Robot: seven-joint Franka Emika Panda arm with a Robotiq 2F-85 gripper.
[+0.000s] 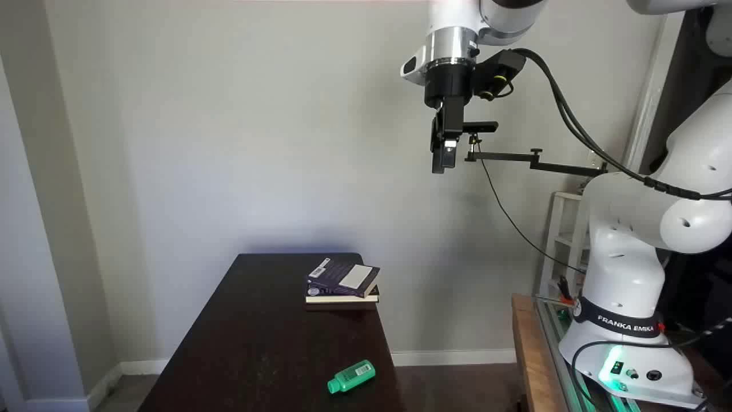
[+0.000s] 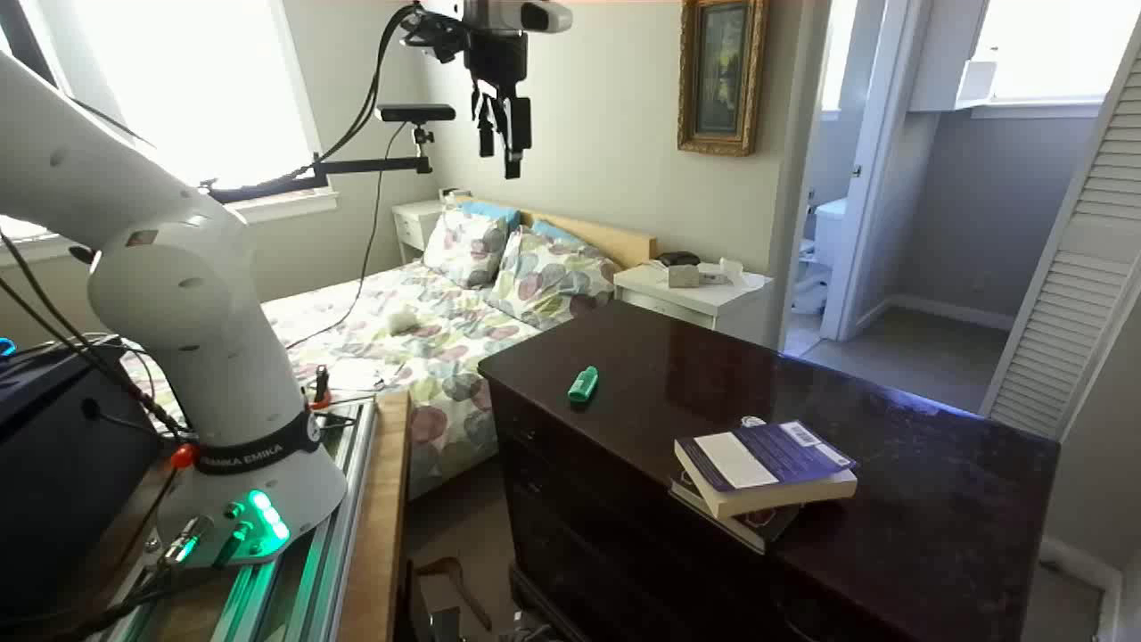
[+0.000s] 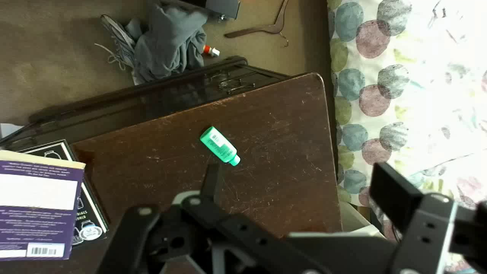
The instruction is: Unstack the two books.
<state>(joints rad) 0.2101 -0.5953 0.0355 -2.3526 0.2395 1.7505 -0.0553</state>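
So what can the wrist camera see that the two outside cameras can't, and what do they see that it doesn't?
Only the wrist view: a sneaker on the floor.

Only the exterior views: the robot's white base in both, and a gold-framed picture in an exterior view.

All share: a purple book lying on a black book, both partly cut off in the wrist view; a green bottle; the dark dresser; and the gripper.

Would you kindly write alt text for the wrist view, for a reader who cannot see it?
At the left edge, partly cut off, a purple book lies on a black book on a dark dresser. The open gripper spans the bottom; a green bottle lies near the centre. Patterned bedding shows at right, gray cloth on the floor.
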